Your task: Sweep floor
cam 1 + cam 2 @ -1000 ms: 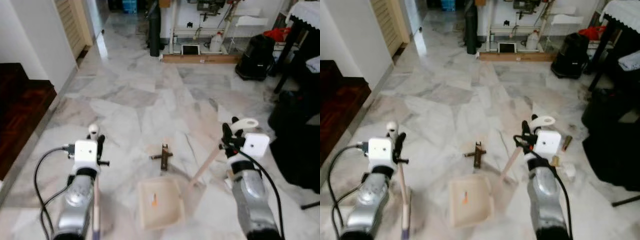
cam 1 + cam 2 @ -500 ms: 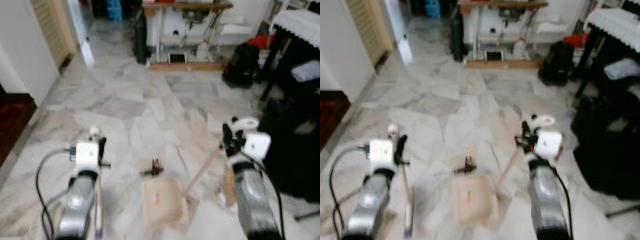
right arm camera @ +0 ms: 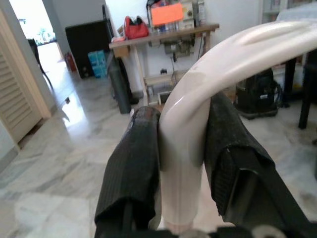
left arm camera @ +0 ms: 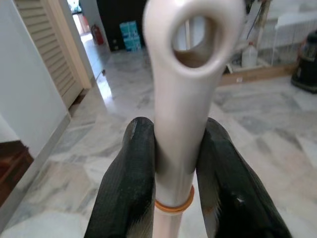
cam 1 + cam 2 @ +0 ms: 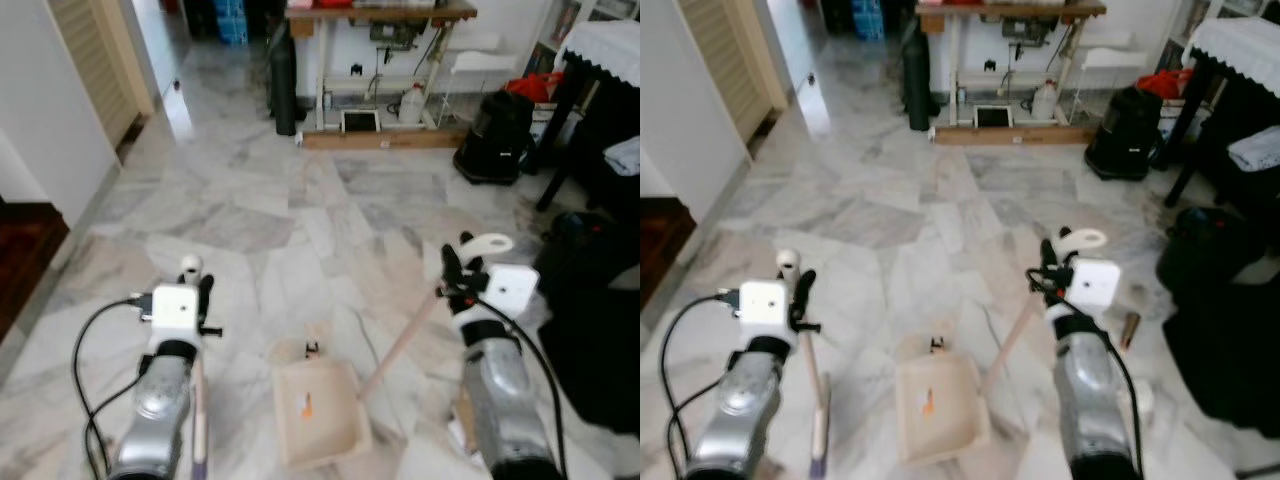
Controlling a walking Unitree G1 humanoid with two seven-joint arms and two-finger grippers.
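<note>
My left gripper (image 5: 196, 292) is shut on the pale broom handle (image 4: 182, 104), whose shaft (image 5: 198, 420) runs down beside my arm; black fingers (image 4: 130, 188) press both sides of it. My right gripper (image 5: 456, 274) is shut on the white looped dustpan handle (image 3: 195, 99), whose stick (image 5: 398, 342) slants down to the cream dustpan (image 5: 330, 440) on the marble floor between my arms. A small dark piece of debris (image 5: 312, 349) lies at the pan's far lip. An orange scrap (image 5: 306, 404) sits inside the pan.
A black bag (image 5: 497, 135), a wooden plank (image 5: 385, 140) and a work table (image 5: 380, 14) stand at the far end. Dark furniture (image 5: 600, 330) crowds my right. A white wall (image 5: 40, 130) and a dark wooden step (image 5: 22, 250) lie on my left.
The camera has shifted and the view was blurred midway. The gap between the dustpan's lip and the dark debris has closed. Both grippers keep their hold.
</note>
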